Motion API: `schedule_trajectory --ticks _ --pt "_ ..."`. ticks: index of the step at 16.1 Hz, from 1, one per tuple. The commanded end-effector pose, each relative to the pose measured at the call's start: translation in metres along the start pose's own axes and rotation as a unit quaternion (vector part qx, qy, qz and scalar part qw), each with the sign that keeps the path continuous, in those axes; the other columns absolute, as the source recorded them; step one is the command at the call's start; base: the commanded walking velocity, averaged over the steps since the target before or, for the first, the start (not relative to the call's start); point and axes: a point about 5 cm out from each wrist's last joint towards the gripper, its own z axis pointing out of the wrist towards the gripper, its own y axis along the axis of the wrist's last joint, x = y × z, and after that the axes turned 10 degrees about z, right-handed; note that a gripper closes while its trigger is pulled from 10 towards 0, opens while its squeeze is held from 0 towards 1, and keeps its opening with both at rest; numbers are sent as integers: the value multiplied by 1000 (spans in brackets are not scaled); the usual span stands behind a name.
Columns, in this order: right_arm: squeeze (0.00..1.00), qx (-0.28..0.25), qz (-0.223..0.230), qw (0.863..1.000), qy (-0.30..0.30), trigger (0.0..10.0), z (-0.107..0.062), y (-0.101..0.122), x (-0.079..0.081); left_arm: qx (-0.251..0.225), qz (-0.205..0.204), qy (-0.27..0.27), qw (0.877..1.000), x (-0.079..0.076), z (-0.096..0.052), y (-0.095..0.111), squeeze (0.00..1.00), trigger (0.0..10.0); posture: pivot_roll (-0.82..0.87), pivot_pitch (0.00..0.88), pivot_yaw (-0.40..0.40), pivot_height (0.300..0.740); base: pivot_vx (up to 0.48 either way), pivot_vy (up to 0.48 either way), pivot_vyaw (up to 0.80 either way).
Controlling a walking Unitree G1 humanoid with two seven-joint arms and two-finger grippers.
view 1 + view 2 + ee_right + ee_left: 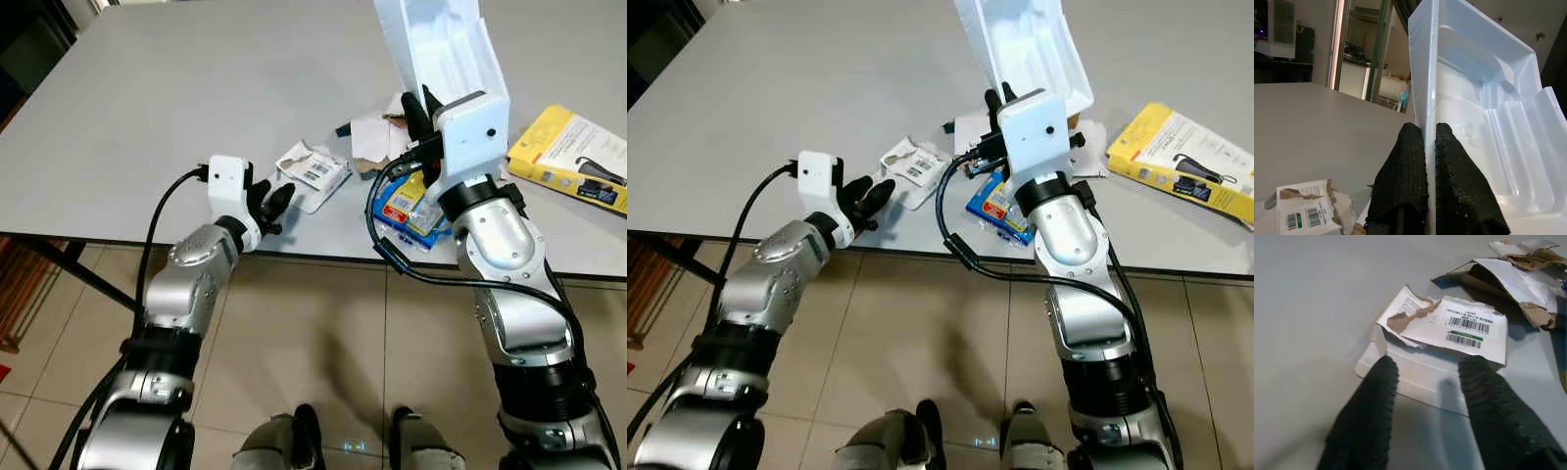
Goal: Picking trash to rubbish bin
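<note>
1. Right gripper (1430,161): its 2 black fingers are pressed together on the rim of a white moulded plastic tray (441,49), held upright above the table (196,98), near its front edge.
2. White moulded plastic tray: thin formed plastic with recessed pockets. It is judged light and fairly stiff along the rim but flexible across the panel; the pinched edge is a sound hold, though the tall sheet may swing or flex when carried.
3. Left gripper (1425,382): its 2 fingers are spread, with nothing between them, and point at the near edge of a torn white carton (1449,333) lying flat on the table by the front edge.
4. Torn white carton: flattened card with barcode labels and ripped brown edges. It is judged very light, soft and easily creased. Lying flat, it offers little to grip from above; the raised near edge, or the folded flap, seems the best place to take hold.
5. Other trash: a torn cardboard piece (377,137) and a blue and yellow packet (407,206) lie beside the right arm.
6. Yellow box (573,157): rests on the table to the right, apart from the trash cluster.
7. Rubbish bin: its location cannot be judged from these views.
</note>
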Motion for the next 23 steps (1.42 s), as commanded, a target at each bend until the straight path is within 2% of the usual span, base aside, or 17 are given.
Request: schedule_trajectory --ticks 1,6,9,12,13,17,21,23 --pt "0 -7 -2 1000 11 10000 0 2 4 -1 13 0 1000 4 1 0 1000 10000 -205 184 138 740 0 0 0" --pt "0 -7 -4 1000 10 10000 0 3 4 -17 41 -15 999 8 16 10 1000 10000 -215 187 139 740 0 0 0" --pt "0 -8 -5 1000 9 10000 0 3 5 7 42 -34 999 3 20 2 1000 10000 -217 189 141 740 0 0 0" --pt "0 -7 -5 1000 9 10000 0 3 4 28 86 -49 995 0 24 0 1000 10000 -217 189 141 740 0 0 0" --pt "0 -7 -5 1000 9 10000 0 3 4 27 89 -51 994 0 26 1 1000 10000 -217 189 141 740 0 0 0" --pt "0 -7 -6 1000 8 10000 0 3 4 30 133 -29 990 5 31 6 1000 10000 -217 195 142 740 0 0 0" --pt "0 -7 -6 1000 7 10000 -1 3 4 2 146 -12 989 8 35 22 1000 10000 -220 197 143 740 0 0 0" --pt "0 -7 -6 1000 7 10000 0 3 4 -5 157 7 988 14 35 28 1000 10000 -218 196 144 740 0 0 0"
